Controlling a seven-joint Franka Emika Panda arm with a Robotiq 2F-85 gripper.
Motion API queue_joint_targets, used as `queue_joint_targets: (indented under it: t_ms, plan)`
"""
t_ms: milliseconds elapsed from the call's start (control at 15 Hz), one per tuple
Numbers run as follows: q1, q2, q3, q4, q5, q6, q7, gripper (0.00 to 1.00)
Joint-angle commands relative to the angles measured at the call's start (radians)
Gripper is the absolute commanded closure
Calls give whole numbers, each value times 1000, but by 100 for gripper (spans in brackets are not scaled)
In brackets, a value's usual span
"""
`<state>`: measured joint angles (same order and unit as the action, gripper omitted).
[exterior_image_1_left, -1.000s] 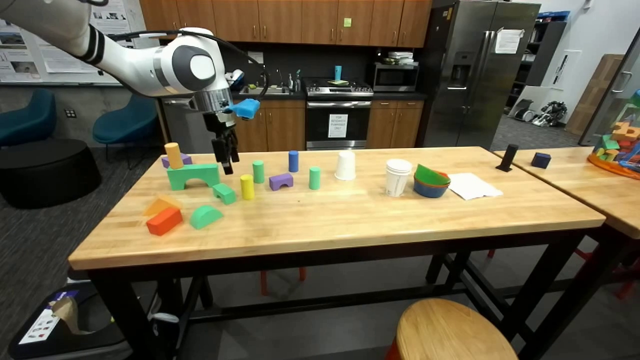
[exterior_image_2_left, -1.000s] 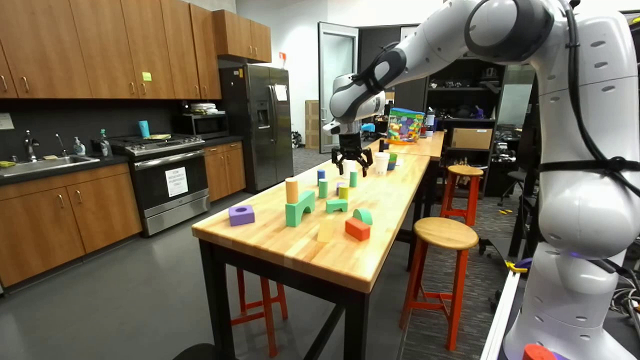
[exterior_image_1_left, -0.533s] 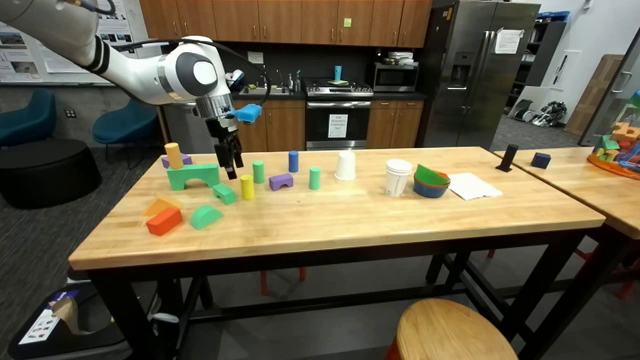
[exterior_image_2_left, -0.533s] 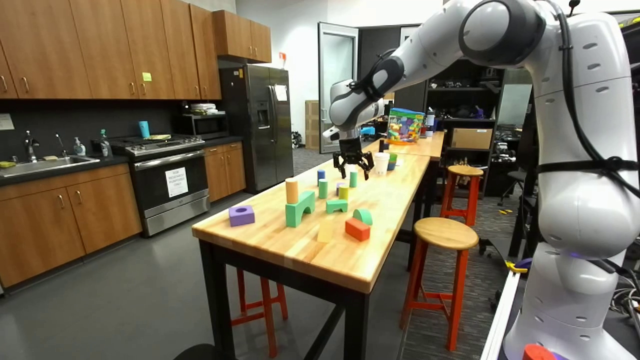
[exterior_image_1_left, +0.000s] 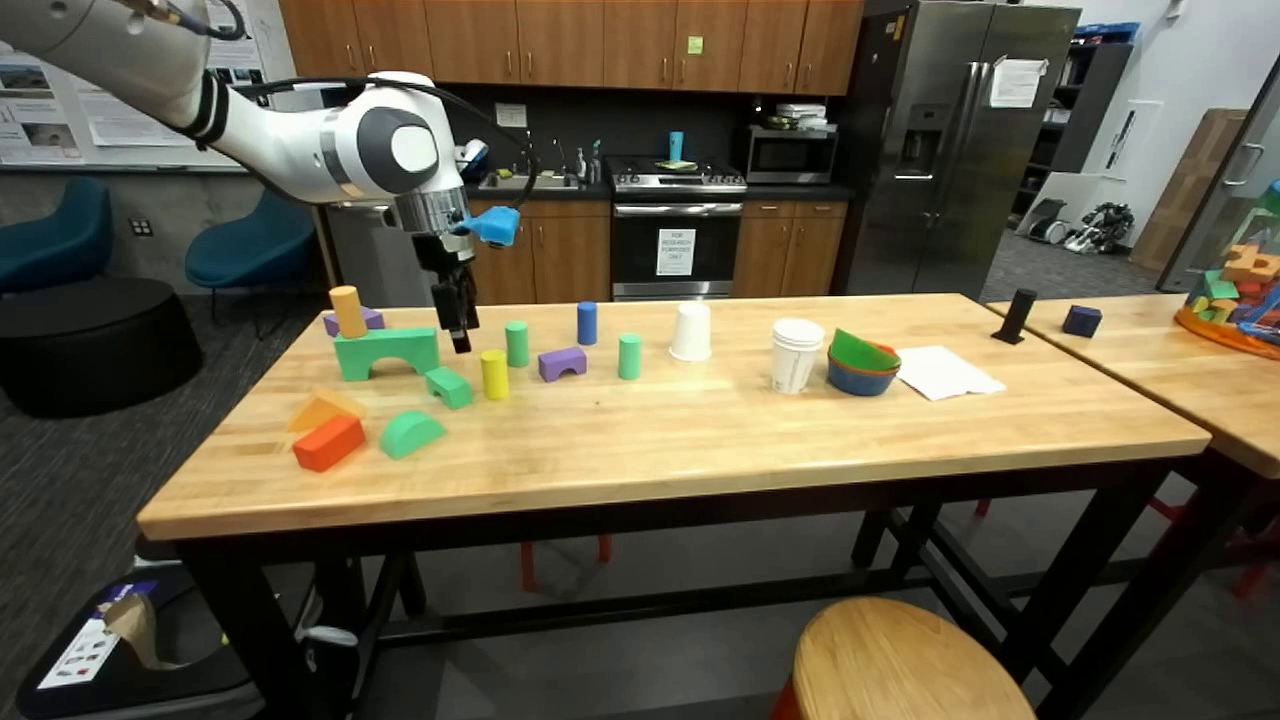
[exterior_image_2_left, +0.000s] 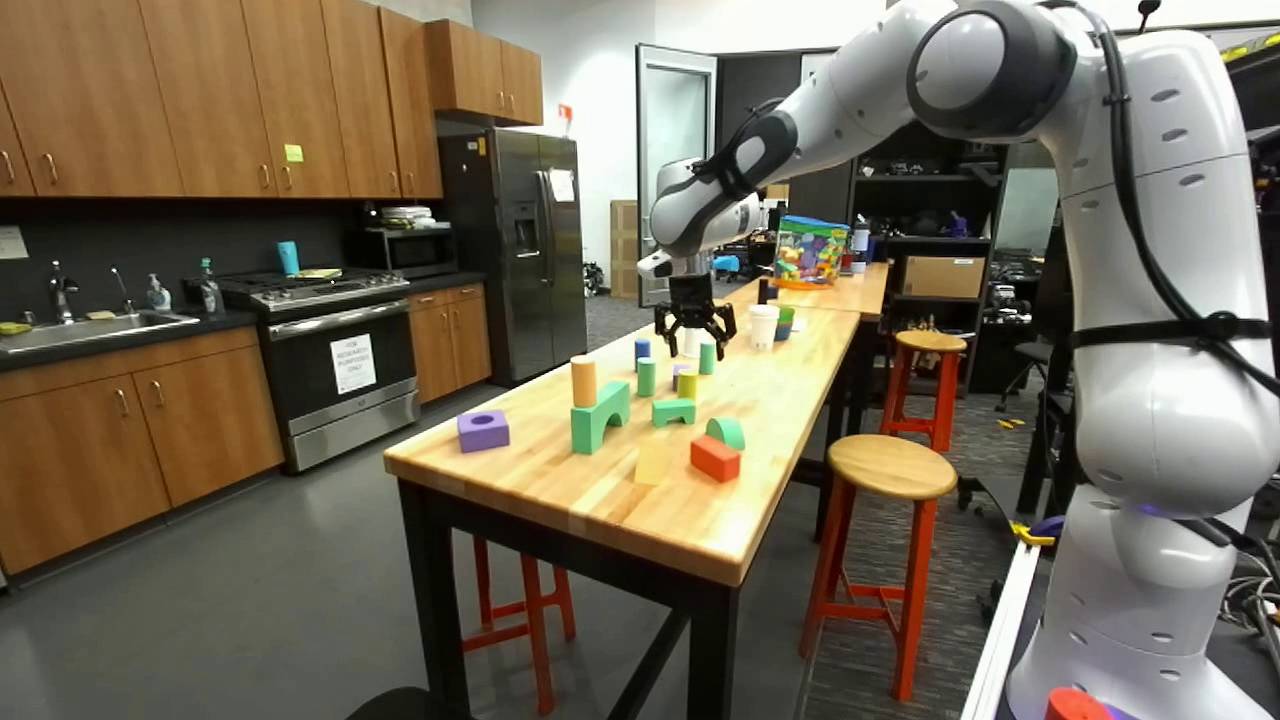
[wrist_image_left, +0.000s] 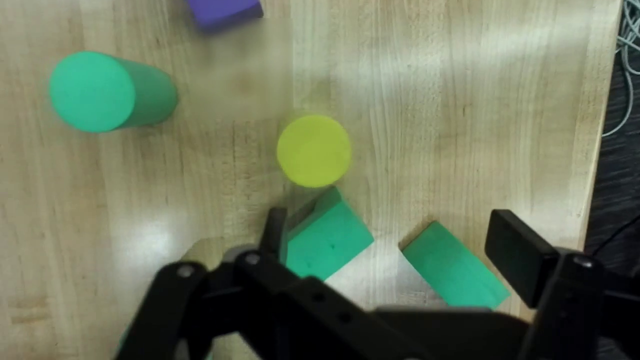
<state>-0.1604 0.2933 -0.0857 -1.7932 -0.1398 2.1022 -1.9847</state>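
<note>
Jaws spread, the gripper (wrist_image_left: 397, 242) hangs above the table (exterior_image_1_left: 700, 430) near the yellow peg (wrist_image_left: 313, 151), which stands upright between the small green arch (wrist_image_left: 330, 245) and the purple arch (exterior_image_1_left: 562, 362); I see a green half-round (exterior_image_1_left: 411, 434) near the red block (exterior_image_1_left: 329, 443).

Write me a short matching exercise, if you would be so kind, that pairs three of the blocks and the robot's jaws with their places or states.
Column one:
1. yellow cylinder
2. red block
3. orange cylinder
4. jaws

Column two:
A. on top of the large green arch
B. spread apart above the tabletop, holding nothing
C. lying beside the green half-round block
D. standing upright directly on the tabletop

Right pairs: 1-D, 2-C, 3-A, 4-B.
</note>
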Motion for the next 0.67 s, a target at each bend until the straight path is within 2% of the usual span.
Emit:
queue_joint_targets:
  t_ms: [0, 133, 200, 267, 600]
  plan:
    - [-40, 46, 38, 78, 107, -19, -140, 0]
    - [-45, 55, 40, 103, 151, -57, -172, 0]
    - [-36, 50, 28, 103, 132, -70, -137, 0]
    - [-28, 39, 28, 67, 120, -33, -129, 0]
    - [-32, 45, 27, 83, 120, -52, -129, 0]
